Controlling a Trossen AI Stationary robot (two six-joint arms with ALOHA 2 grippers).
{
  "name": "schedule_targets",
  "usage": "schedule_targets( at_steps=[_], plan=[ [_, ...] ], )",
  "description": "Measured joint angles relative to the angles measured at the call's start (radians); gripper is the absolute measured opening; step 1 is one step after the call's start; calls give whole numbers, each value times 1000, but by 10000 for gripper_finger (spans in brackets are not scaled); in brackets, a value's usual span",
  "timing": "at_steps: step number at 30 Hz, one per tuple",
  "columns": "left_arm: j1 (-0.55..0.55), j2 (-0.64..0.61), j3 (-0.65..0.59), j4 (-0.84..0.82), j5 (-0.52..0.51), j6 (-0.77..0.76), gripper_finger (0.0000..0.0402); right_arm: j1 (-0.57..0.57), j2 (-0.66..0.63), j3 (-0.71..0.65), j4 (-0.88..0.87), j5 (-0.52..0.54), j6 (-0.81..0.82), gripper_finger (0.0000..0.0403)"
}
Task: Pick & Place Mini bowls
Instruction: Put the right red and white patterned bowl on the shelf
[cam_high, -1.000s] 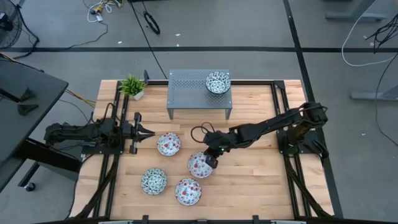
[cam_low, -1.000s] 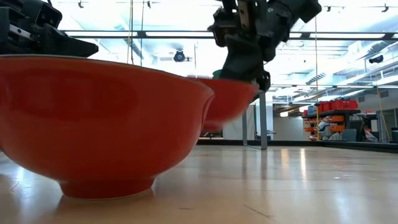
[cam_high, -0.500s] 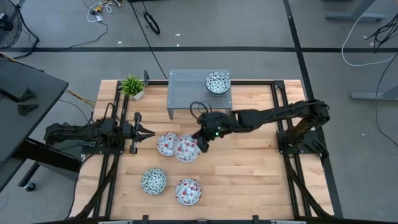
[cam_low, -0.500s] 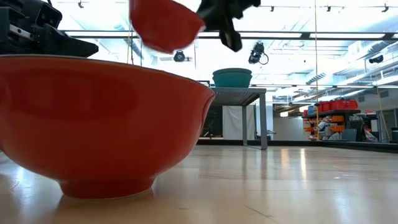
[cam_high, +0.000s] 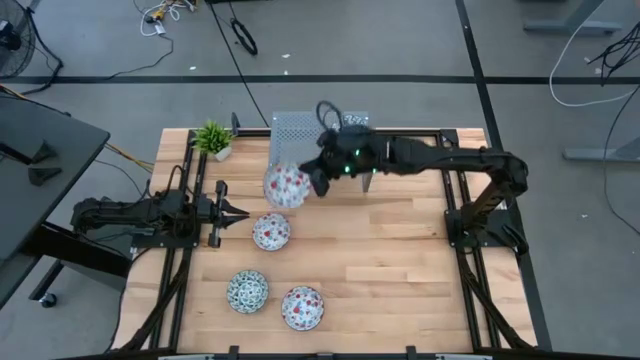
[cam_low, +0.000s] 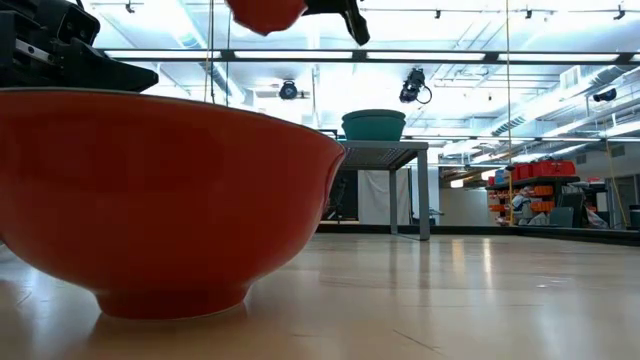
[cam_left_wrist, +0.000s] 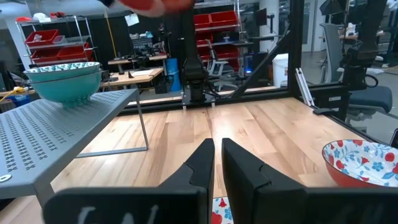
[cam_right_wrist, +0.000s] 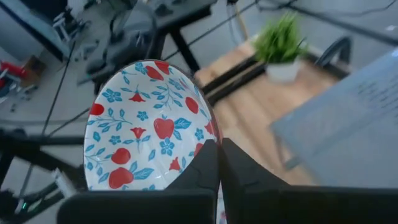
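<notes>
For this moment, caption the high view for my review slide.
Right gripper carries a red-patterned white ceramic bowl above the grey perforated metal stand.

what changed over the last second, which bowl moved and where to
The right gripper, shut on the rim of a red-patterned bowl, lifted it off the table's middle and carried it up toward the left end of the grey stand. The left gripper stayed parked at the left. The teal bowl on the stand and three bowls on the table, nearest one, did not move.
</notes>
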Motion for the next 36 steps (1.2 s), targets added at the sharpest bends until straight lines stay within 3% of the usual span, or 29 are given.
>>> schedule_targets(
  at_steps=[10, 20, 26, 36],
  plan=[
    [0, 0, 0, 0, 0, 0, 37, -153, -1, 142, -41, -47, -6, 0],
    [0, 0, 0, 0, 0, 0, 37, -282, -1, 212, -59, -101, 89, 0],
    [0, 0, 0, 0, 0, 0, 37, -328, 1, 251, -92, -119, 117, 0],
    [0, 0, 0, 0, 0, 0, 37, -367, 76, 426, -215, -161, 125, 0]
  ],
)
